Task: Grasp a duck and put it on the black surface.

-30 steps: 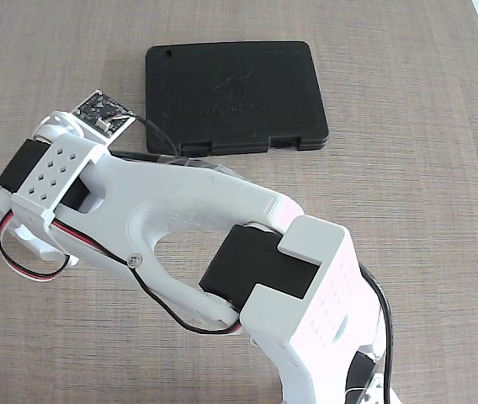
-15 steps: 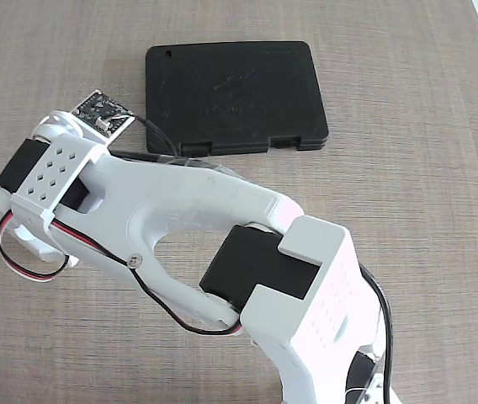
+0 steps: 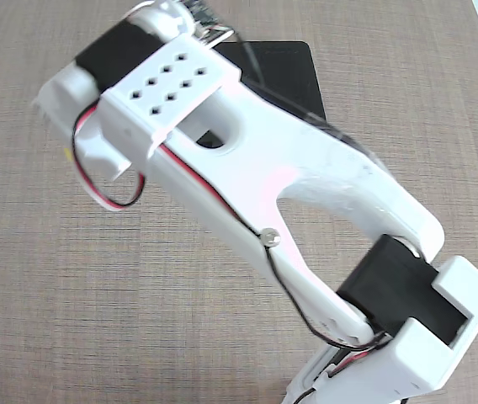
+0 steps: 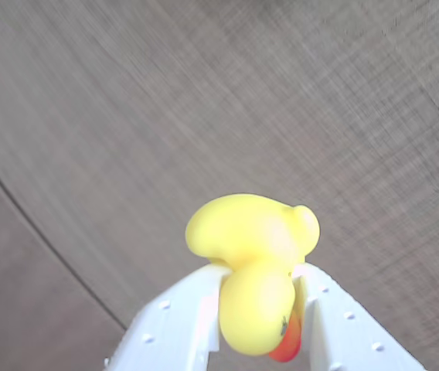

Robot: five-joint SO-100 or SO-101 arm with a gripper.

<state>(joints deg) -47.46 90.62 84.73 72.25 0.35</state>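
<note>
In the fixed view, my arm [image 3: 289, 168] sweeps across the frame's centre, covering most of the black surface [image 3: 294, 71] at upper middle on the counter [image 3: 54, 320]. In the wrist view, my hand [image 4: 258, 309] is clamped on the duck [image 4: 252, 255] at lower centre, above bare counter. The rounded, bulging duck could squirt free if I swing fast.

Wood-grain table [image 3: 45, 278], dark seam line [image 4: 42, 239].

Black surface [image 3: 294, 71] mostly hidden behind arm [image 3: 289, 177] (fixed view).
</note>
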